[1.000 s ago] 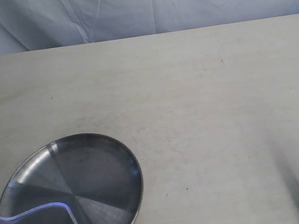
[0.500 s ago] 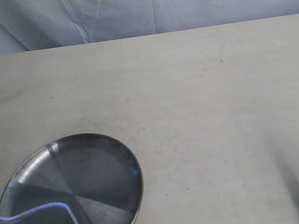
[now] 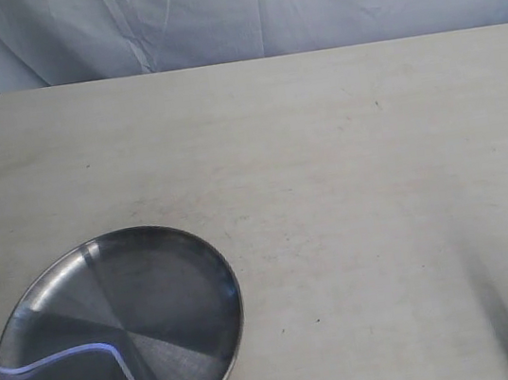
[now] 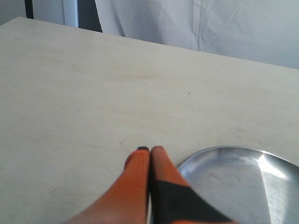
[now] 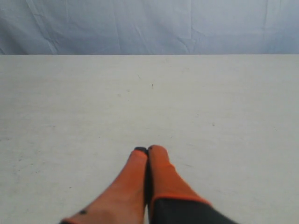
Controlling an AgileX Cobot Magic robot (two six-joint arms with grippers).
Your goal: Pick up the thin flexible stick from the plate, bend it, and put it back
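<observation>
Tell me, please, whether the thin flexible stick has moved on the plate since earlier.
No. The thin flexible stick keeps its kink at the same spot on the plate, its far end still crossing the left rim.

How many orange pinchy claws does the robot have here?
2. The left gripper is shut, over the table beside the plate. The right gripper is shut too, over the table. Neither shows in the exterior view.

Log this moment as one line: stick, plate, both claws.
stick: kinked, lying on plate, one end past rim | left claw: shut, empty, beside plate | right claw: shut, empty, over table
</observation>
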